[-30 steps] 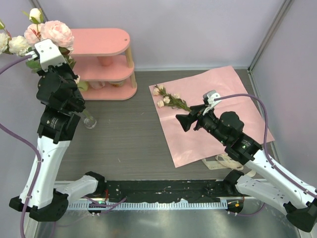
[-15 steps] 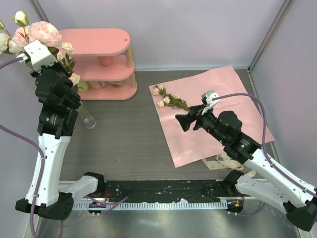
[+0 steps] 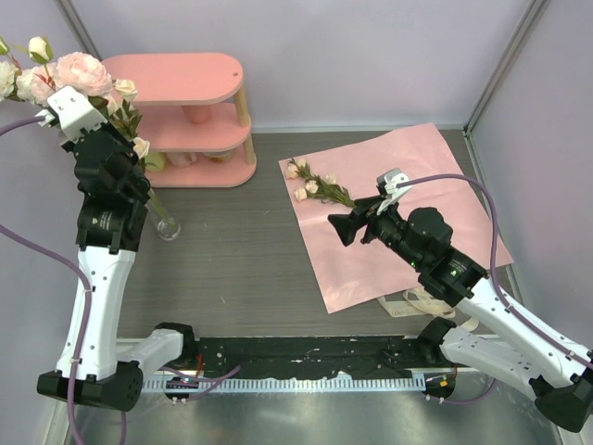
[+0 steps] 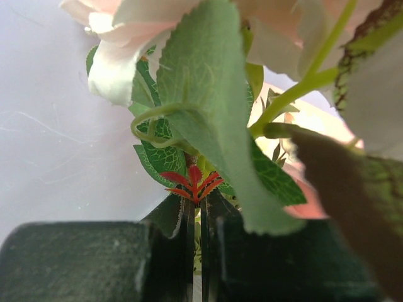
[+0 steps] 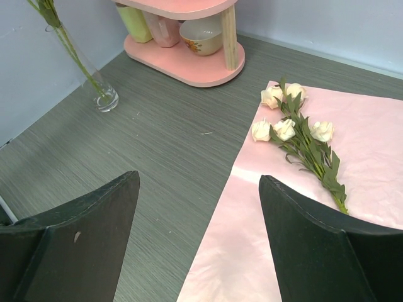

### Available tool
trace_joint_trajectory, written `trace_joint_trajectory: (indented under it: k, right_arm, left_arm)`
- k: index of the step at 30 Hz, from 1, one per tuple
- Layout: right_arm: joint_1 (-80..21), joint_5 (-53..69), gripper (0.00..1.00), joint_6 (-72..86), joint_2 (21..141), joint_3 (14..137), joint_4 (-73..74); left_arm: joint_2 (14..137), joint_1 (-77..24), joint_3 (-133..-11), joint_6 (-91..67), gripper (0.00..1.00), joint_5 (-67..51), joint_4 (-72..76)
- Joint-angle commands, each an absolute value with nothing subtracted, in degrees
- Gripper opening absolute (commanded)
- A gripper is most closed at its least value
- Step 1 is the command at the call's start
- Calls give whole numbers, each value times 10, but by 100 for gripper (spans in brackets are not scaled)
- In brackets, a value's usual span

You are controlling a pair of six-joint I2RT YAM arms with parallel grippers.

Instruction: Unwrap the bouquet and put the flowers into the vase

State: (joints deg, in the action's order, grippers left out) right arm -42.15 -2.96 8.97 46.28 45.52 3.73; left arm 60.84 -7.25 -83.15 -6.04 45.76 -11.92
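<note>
- Left gripper [image 4: 201, 217]: pressed together on stems of flowers [image 3: 79, 69]. Stem ends in vase [image 5: 106, 99], heads high above it.
- Right gripper [image 3: 345, 227]: spread, empty, well right of vase, near loose sprig [image 5: 296, 129] on pink paper [image 3: 408, 176].
- Risk, as I judge: tall bunch outweighs short vase. Release or sideways drag could tip it.

The top camera is looking down from above and behind the arm bases, taking in the whole surface [image 3: 241, 260] out to the far wall. The left wrist camera is sitting very close, peering past the left pincer [image 4: 201, 217] into the flowers [image 4: 208, 94]. The right wrist camera is facing low toward the far left, sharing the pink shelf [image 5: 189, 69], vase [image 5: 104, 97] and pink paper [image 5: 378, 145] with the top view.
</note>
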Motion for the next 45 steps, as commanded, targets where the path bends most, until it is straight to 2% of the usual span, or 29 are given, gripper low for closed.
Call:
trace_joint_trajectory:
  k: [1, 45]
  right_arm:
    - [-423, -37, 82, 89, 463, 468, 18]
    - [-423, -28, 82, 101, 474, 447, 4]
  left_arm:
    - [595, -60, -813, -95, 0, 448, -92]
    - [614, -28, -615, -188, 0, 480, -85]
